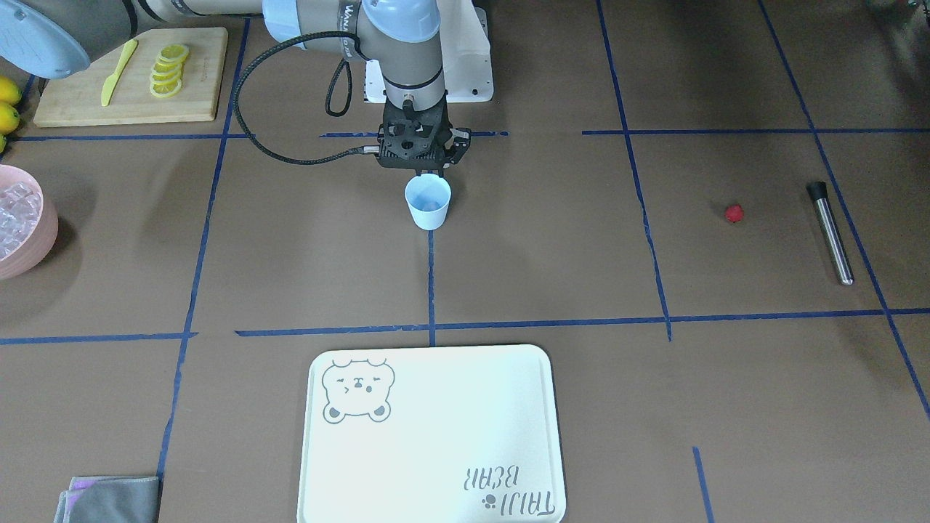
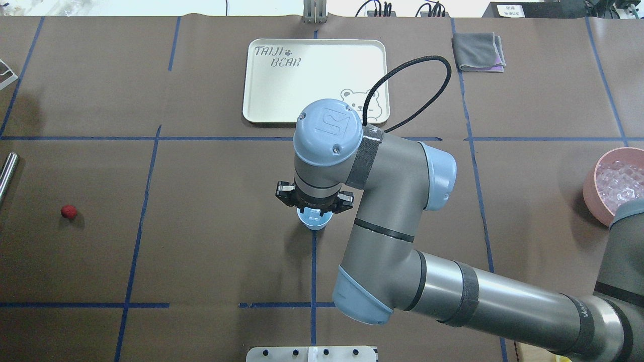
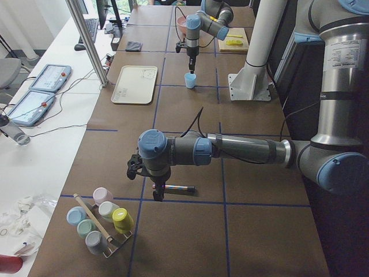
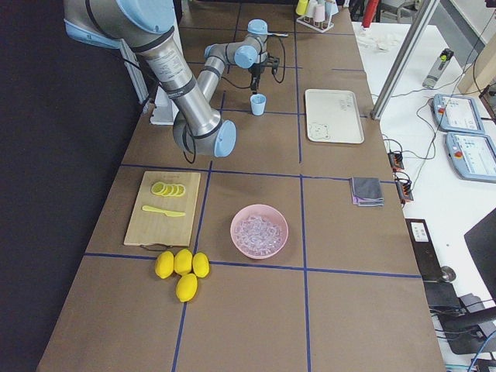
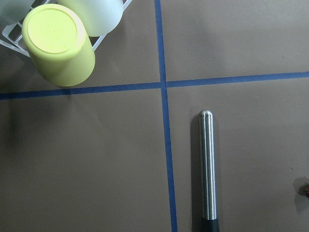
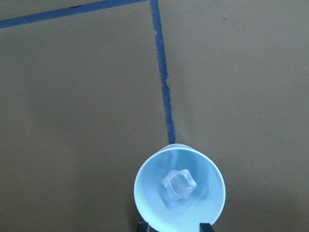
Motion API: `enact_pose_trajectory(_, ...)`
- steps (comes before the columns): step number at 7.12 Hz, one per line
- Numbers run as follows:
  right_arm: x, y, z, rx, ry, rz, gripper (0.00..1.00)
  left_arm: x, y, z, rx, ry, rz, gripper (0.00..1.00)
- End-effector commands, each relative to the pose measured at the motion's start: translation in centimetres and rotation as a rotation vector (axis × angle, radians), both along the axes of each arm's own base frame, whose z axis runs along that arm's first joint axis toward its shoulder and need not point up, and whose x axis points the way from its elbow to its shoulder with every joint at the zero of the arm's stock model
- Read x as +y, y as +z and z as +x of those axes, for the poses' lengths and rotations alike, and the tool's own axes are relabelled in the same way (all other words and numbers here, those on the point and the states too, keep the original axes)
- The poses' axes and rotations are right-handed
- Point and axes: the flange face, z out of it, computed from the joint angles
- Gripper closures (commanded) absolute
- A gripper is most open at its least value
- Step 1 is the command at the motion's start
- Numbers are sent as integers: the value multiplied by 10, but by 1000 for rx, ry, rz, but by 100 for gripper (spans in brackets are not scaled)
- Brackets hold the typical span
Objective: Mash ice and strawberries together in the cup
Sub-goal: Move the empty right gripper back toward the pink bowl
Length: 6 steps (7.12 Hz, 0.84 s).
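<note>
1. The right gripper point(image 1: 425, 173) is held directly above the light-blue cup point(image 1: 429, 203). Its fingers point(image 6: 206, 225) are seen spread apart at the cup's rim, and nothing is gripped between them.
2. The cup is stood upright on a blue tape line point(image 1: 431, 283) near the table's middle, between the robot's base and the bear-printed tray point(image 1: 436, 450).
3. One ice cube point(image 6: 179, 184) is seen lying at the bottom of the cup. More ice point(image 1: 13, 211) is piled in the pink bowl point(image 1: 45, 231) on the robot's right.
4. The strawberry point(image 1: 734, 213) is found lying on the table point(image 1: 552, 247) on the robot's left. It is well apart from the cup and near the steel muddler point(image 1: 830, 232), which is laid flat.
5. The left gripper point(image 3: 157, 195) is held over the muddler; how far its fingers are open cannot be told.
6. Lemon slices point(image 1: 168, 70) and a yellow knife point(image 1: 118, 71) are laid on the wooden board point(image 1: 203, 87).
</note>
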Motion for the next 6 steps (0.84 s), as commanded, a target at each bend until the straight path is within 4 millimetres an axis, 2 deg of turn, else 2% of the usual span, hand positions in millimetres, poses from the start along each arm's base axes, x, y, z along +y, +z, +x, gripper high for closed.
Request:
enact_pose_trajectory(1,0,-1,0,-2,0,1,47,1,-1,0,-1,-1,3,0)
enact_pose_trajectory(2,-2,-2,4,-6,6,4,29,1,-1,0,-1,-1,3,0)
enact_pose_trajectory(3,-12,-3,14,-10,26,11,1,0,-2,0,0,-1,5,0)
enact_pose_trajectory(4,-26,-2,42,-25,61,22,1,0,-2,0,0,1,5,0)
enact_pose_trajectory(5,-41,13,85,-35,95,39,1,-1,-3,0,0,0,5,0)
enact_pose_trajectory(6,-53,14,124,-47,90,112,1,-1,-3,0,0,0,5,0)
